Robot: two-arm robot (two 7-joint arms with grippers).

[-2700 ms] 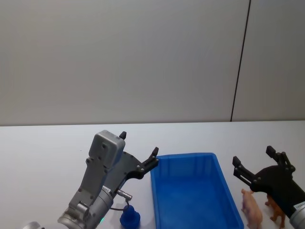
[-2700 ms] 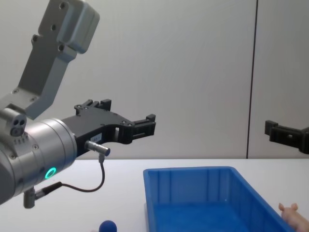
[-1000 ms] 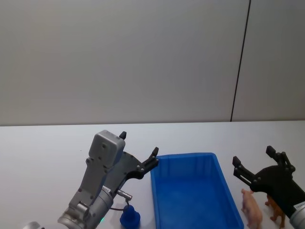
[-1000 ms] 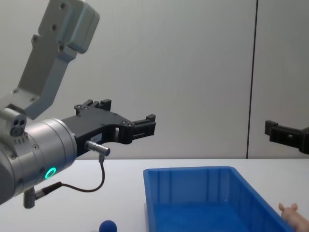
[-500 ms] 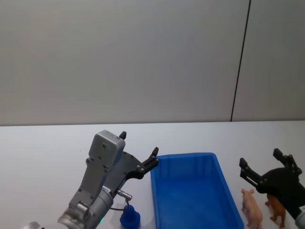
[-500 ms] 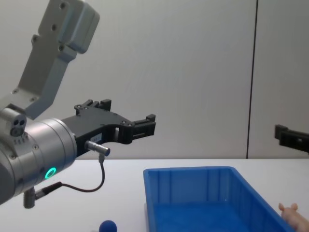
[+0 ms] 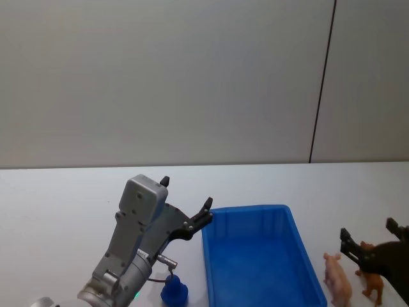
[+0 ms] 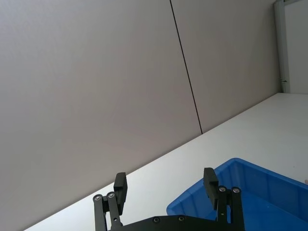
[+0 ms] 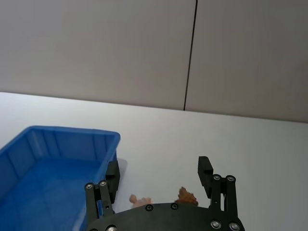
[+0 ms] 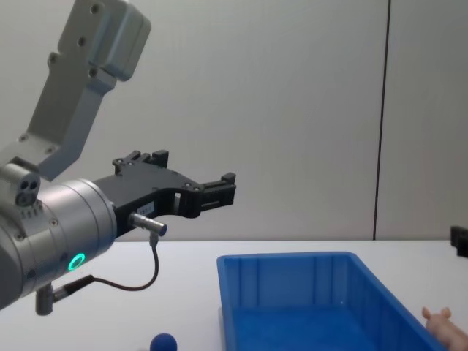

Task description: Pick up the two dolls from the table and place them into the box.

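Observation:
The blue box (image 7: 249, 209) stands mid-table, with nothing showing inside it. A pale pink piglet doll (image 7: 337, 281) and a brown animal doll (image 7: 372, 284) stand just right of it. A dark blue ball-headed doll (image 7: 173, 291) sits left of the box's near corner. My right gripper (image 7: 368, 229) hovers open above the pink and brown dolls; its wrist view shows the piglet (image 9: 140, 199) and brown doll (image 9: 185, 196) below its open fingers (image 9: 204, 164). My left gripper (image 7: 186, 193) hangs open in the air by the box's far left corner, holding nothing.
The white table (image 7: 64, 192) runs back to a grey wall with a dark vertical seam (image 7: 319, 96). A cable loop (image 10: 139, 281) hangs under the left wrist. In the chest view the box (image 10: 292, 257) is front and centre, the piglet (image 10: 446, 325) at its right.
My right gripper has drawn back toward me and to the right, from beside the box's right wall to above the pink and brown dolls. The left arm and the dolls have not moved.

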